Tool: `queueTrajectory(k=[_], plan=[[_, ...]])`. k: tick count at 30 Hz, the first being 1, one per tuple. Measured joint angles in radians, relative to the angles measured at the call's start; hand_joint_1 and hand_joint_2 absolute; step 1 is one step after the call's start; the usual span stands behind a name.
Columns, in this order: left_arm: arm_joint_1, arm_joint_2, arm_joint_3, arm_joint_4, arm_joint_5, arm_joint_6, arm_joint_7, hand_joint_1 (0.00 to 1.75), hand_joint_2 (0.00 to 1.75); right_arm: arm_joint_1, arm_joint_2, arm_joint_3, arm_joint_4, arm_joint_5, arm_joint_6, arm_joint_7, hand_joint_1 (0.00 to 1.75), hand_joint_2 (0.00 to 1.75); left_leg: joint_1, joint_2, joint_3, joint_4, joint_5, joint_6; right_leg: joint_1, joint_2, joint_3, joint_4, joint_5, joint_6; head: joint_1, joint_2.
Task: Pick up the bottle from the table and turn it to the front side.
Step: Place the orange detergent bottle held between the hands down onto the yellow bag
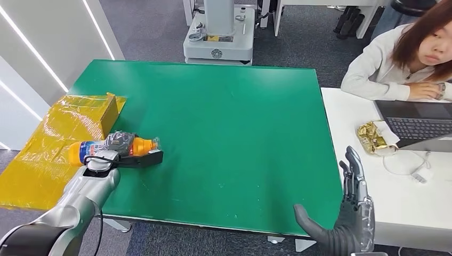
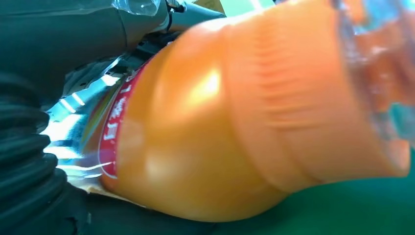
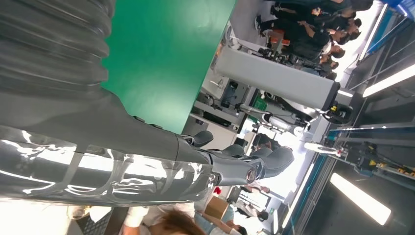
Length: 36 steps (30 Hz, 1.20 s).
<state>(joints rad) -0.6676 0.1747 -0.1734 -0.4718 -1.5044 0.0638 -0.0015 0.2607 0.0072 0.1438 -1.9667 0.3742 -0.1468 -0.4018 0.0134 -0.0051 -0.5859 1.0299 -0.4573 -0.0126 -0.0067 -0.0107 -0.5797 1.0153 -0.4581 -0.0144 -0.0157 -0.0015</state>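
A green table (image 1: 224, 122) fills the middle of the room, and everything here is placed against it. At its near left edge, the robot's left hand (image 1: 114, 149) rests over an orange bottle (image 1: 120, 146) that lies on its side on the green surface, blue label end toward the left, clear cap end toward the table's centre. The fingers (image 1: 139, 158) are clamped around the bottle's middle. From the left wrist camera, the bottle (image 2: 235, 112) is a large blurred orange body with a red-edged label, pressed against the dark palm.

On the table's left side lies a sheet of yellow plastic wrap (image 1: 48, 154), with a yellow box (image 1: 88, 114) on it beside the bottle.

At the table's near right corner, the right hand (image 1: 349, 213) stands upright holding nothing, fingers (image 1: 354, 165) straight and apart, thumb out to the side.

Against the table's right edge stands a white desk (image 1: 368, 181). A person (image 1: 400, 58) in a pale top sits there at a laptop (image 1: 418, 125), with a gold foil wrapper (image 1: 376, 136) and a white cable (image 1: 410, 168) beside it. Beyond the table's far edge stands a grey machine base (image 1: 218, 42).
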Motion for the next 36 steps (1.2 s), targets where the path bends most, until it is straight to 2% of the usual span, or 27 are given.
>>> queueTrajectory(k=[1,13,20,30,34,36], plan=[[-0.006,0.0,-0.002,0.008,-0.001,0.004,0.003,0.0,1.75,0.001,0.0,0.0,0.0,0.0,-0.005,0.0,0.0,1.75,0.0,0.0,0.0,0.0,0.0,0.0,0.0,0.0,0.0,0.0,0.0,0.0,0.0,0.0],[-0.004,-0.009,-0.034,0.039,-0.001,0.165,0.004,0.0,1.75,-0.005,0.0,0.0,0.012,-0.015,-0.015,0.005,0.0,1.75,0.0,0.001,-0.001,-0.001,0.001,-0.002,0.0,0.001,-0.002,0.0,0.0,-0.001,0.0,0.0],[0.007,-0.015,-0.033,0.038,0.001,0.186,0.005,0.0,1.75,-0.035,0.0,0.0,0.036,-0.018,0.009,0.007,0.0,1.75,0.0,0.0,-0.002,-0.001,0.001,-0.001,0.0,0.0,-0.002,0.0,0.0,-0.001,0.0,0.0],[0.063,-0.041,0.043,-0.006,0.149,0.307,-0.165,0.0,1.75,-0.065,0.0,0.0,0.073,-0.02,0.027,0.004,0.0,1.75,0.0,0.001,-0.003,-0.001,0.001,-0.001,0.0,0.002,-0.004,0.0,0.0,-0.001,0.0,0.0],[0.087,-0.054,0.07,-0.034,0.19,0.332,-0.203,0.0,1.75,-0.067,0.0,0.0,0.079,-0.022,0.032,0.003,0.0,1.75,0.0,0.002,-0.006,0.0,0.0,-0.001,0.0,0.003,-0.007,0.0,0.0,-0.001,0.0,0.0],[0.103,-0.063,0.086,-0.058,0.254,0.343,-0.265,0.0,1.75,-0.068,0.0,0.0,0.082,-0.026,0.031,0.003,0.0,1.75,0.0,0.002,-0.007,0.0,0.0,-0.001,0.0,0.003,-0.008,0.0,0.0,-0.001,0.0,0.0]])
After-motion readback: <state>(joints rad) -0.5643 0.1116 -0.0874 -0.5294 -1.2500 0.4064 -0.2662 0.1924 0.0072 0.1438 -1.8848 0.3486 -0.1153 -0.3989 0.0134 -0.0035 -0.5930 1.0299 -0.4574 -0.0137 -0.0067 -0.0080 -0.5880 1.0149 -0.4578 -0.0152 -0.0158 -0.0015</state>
